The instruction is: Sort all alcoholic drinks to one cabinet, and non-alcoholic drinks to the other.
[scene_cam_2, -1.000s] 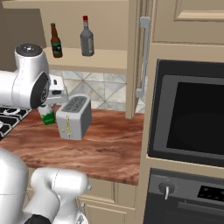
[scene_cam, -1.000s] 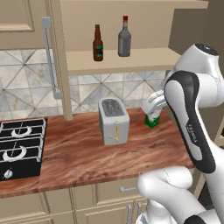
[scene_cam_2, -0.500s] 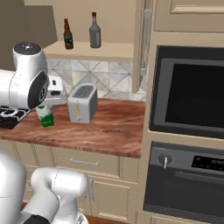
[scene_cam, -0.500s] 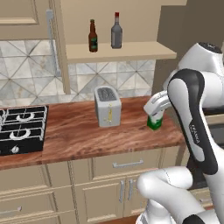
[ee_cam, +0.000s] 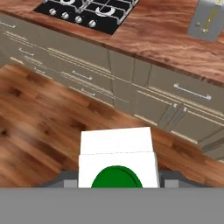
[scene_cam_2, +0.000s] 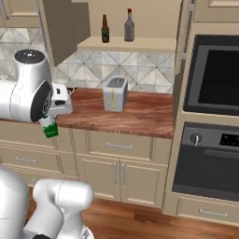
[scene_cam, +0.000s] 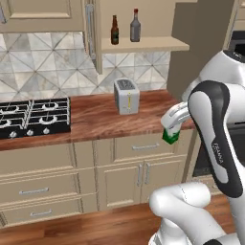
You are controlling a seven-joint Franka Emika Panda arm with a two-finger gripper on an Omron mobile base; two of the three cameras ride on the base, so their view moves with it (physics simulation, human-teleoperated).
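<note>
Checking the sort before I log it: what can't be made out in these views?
- Gripper fingers: left base view, hidden behind the carton.
- Carton's lower body: hand view, cut off by the bottom edge.
- Beer bottle label text: right base view, too small.

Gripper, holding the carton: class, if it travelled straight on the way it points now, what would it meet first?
Probably the wooden floor. In the hand view, the gripper looks past its green-and-white carton down at floorboards before the drawers; depth is uncertain.
</note>
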